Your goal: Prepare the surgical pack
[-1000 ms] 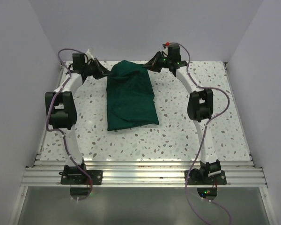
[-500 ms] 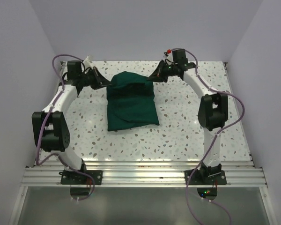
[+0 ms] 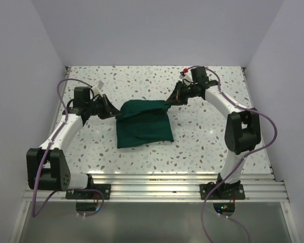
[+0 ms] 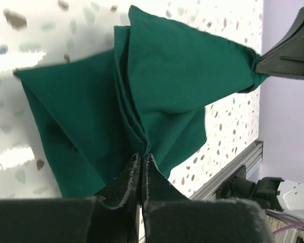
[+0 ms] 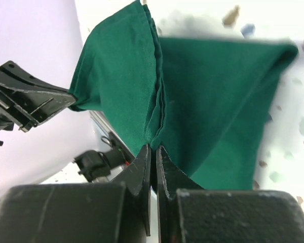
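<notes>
Folding surgical pack [image 3: 144, 126] | we pinch its far corners, left gripper [image 3: 116, 113] and right gripper [image 3: 168, 103] both clamped on it | partly folded; more folds left, we judge

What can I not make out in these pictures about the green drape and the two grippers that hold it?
- Top view: the pinch points of the left gripper and right gripper on the surgical pack are too small to count the layers held.
- Left wrist view: the gripper's own body hides the pack's lower edge, and the table is blurred.
- Right wrist view: the pack's right corner is blurred.
- All views: the pack's underside is hidden.
</notes>
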